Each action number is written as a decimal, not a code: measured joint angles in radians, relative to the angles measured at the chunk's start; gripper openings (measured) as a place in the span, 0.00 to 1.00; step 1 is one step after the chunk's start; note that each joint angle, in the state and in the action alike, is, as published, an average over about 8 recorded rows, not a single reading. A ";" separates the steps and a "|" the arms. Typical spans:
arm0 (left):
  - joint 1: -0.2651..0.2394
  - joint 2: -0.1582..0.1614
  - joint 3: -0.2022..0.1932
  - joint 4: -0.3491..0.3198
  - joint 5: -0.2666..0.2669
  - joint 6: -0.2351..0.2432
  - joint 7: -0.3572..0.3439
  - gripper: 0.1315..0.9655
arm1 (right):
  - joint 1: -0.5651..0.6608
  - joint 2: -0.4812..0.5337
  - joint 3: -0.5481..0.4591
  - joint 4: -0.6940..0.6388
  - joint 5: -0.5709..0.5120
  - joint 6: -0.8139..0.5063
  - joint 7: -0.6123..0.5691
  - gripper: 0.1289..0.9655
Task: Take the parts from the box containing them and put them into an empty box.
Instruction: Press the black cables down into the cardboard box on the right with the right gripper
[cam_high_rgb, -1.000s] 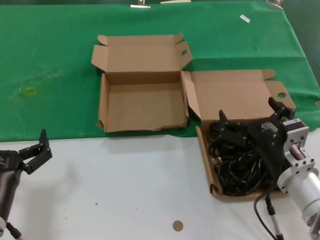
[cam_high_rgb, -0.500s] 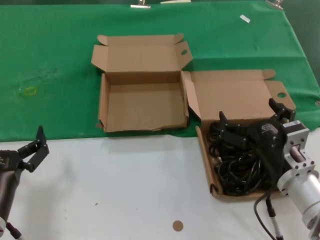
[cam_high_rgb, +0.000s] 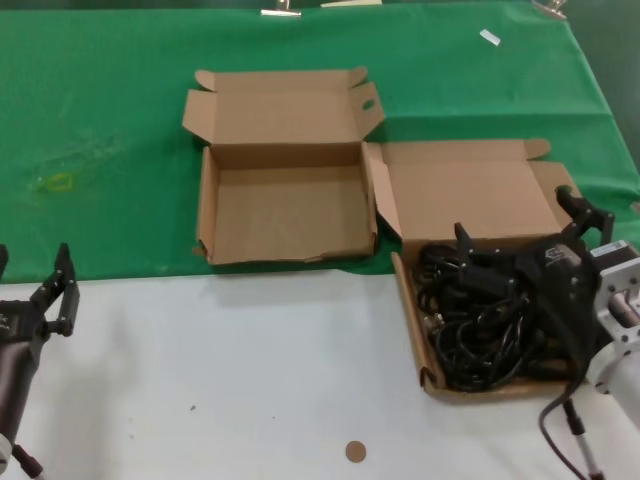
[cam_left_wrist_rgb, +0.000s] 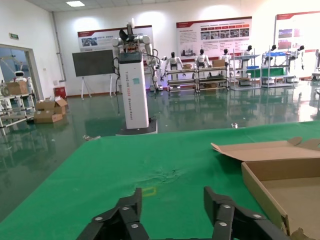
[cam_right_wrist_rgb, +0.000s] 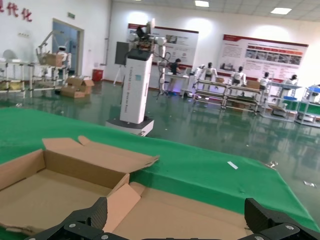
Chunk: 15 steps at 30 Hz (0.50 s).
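Observation:
The empty box (cam_high_rgb: 285, 215) lies open on the green cloth, lid folded back. To its right stands the box containing the parts (cam_high_rgb: 470, 195), its tray filled with a tangle of black cables, the parts (cam_high_rgb: 480, 335). My right gripper (cam_high_rgb: 520, 222) hovers open over that tray's far end with nothing between its fingers. In the right wrist view this gripper (cam_right_wrist_rgb: 176, 212) is spread wide over the brown lid (cam_right_wrist_rgb: 200, 215), with the empty box (cam_right_wrist_rgb: 50, 190) off to one side. My left gripper (cam_high_rgb: 32, 272) is closing at the table's near left; in its wrist view (cam_left_wrist_rgb: 172, 200) it holds nothing.
A green cloth (cam_high_rgb: 100, 120) covers the far half of the table and a white surface (cam_high_rgb: 250, 380) the near half. A small brown disc (cam_high_rgb: 355, 452) lies near the front edge. A yellow mark (cam_high_rgb: 60, 182) shows on the cloth at left.
My right gripper has shifted to the right over the parts box, still open. The left gripper has stayed nearly in place while its fingers close.

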 joint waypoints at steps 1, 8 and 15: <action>0.000 0.000 0.000 0.000 0.000 0.000 0.000 0.47 | -0.002 0.020 -0.009 0.006 0.008 0.006 0.002 1.00; 0.000 0.000 0.000 0.000 0.000 0.000 -0.001 0.38 | 0.003 0.190 -0.089 0.036 0.065 0.031 0.011 1.00; 0.000 0.000 0.000 0.000 0.000 0.000 -0.001 0.19 | 0.033 0.370 -0.148 0.050 0.075 -0.031 0.033 1.00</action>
